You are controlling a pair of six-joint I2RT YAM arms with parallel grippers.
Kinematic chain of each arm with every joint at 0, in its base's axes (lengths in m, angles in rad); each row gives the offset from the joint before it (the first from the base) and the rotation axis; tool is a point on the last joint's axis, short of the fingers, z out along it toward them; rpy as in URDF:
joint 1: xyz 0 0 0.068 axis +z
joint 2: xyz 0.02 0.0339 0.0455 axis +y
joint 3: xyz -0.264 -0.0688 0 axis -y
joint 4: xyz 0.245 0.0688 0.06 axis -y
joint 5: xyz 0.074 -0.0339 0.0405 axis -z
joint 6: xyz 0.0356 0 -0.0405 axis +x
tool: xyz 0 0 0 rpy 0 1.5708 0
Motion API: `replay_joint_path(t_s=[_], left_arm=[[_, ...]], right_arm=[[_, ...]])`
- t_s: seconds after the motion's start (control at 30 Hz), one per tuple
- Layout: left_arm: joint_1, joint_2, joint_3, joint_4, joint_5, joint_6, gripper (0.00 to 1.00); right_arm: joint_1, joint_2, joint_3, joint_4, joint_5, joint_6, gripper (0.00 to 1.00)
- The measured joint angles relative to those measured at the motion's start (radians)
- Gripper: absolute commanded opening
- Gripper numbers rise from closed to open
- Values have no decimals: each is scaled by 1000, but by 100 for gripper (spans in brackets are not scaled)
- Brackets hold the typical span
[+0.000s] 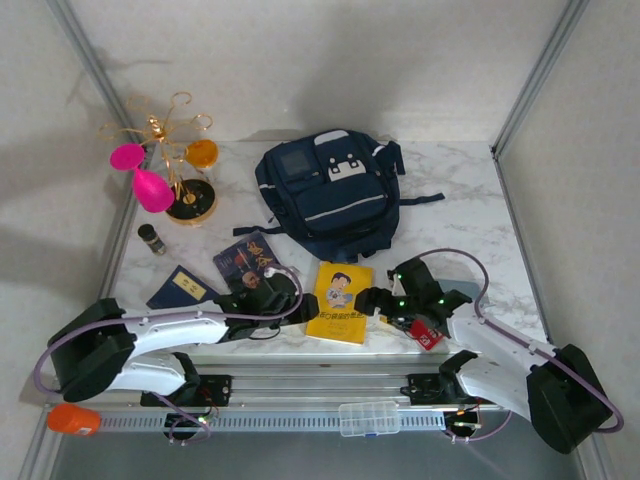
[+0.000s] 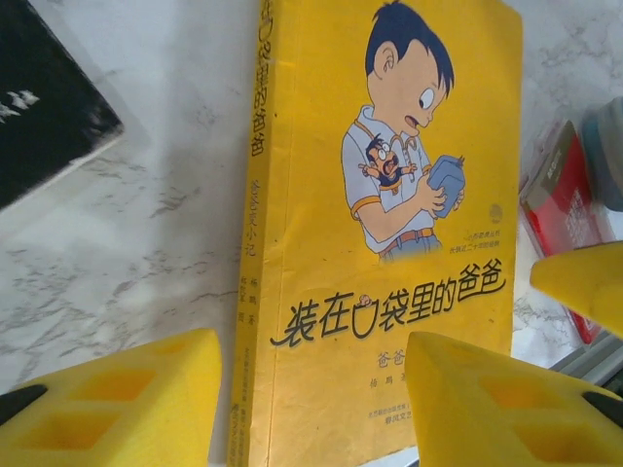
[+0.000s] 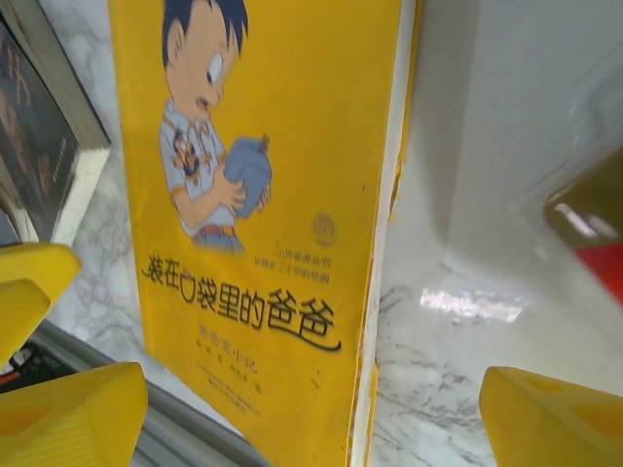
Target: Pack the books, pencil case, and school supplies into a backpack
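The bright yellow book [image 1: 340, 300] with a cartoon boy lies flat near the table's front edge, its near end just short of the rail. My left gripper [image 1: 292, 297] is at its left edge, open; in the left wrist view its yellow fingers [image 2: 107, 409] straddle the spine of the yellow book [image 2: 389, 243]. My right gripper [image 1: 372, 298] is at the book's right edge, open wide; the page edge of the yellow book [image 3: 263, 195] lies between its pads [image 3: 555, 418]. The navy portrait book [image 1: 250, 262] lies left of it. The backpack [image 1: 330, 195] lies behind, at the centre back.
A red and clear packet [image 1: 428, 333] lies under the right arm. A small dark blue booklet [image 1: 183, 288] and a little bottle [image 1: 152, 238] sit at the left. A gold wire stand [image 1: 170, 170] with pink and orange pieces is at the back left. A clear box [image 1: 369, 418] rests on the front rail.
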Motion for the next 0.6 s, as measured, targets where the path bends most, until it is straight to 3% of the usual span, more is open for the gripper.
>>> replay_joint_path(t_s=[0.23, 0.6], left_arm=[[-40, 138, 11, 44, -17, -32, 47], [-135, 166, 40, 67, -63, -103, 43]], right_arm=[[40, 55, -18, 103, -34, 39, 88], [43, 122, -3, 117, -41, 4, 91]])
